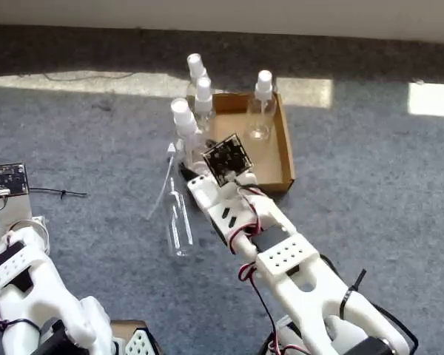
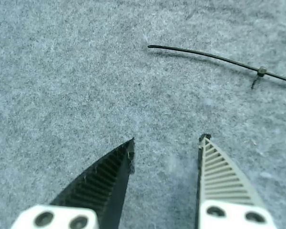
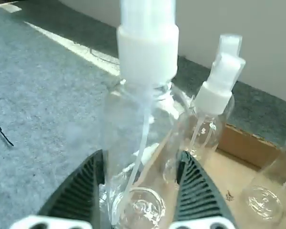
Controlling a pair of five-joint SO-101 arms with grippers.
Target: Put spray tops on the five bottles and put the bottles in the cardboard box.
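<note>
Clasping 1 capped bottle [image 3: 133, 119], right hand [image 3: 140, 160] hangs by the cardboard box [image 3: 243, 143] (left hand [image 2: 168, 140] part open).

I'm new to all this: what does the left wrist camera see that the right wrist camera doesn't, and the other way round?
Left wrist view: the left fingers, open over bare grey carpet, with a black cable tie lying ahead.
Right wrist view: the right fingers closed on a clear bottle with a white spray top, a second bottle behind it, and the cardboard box.
Shared: grey carpet and a pair of fingers.
</note>
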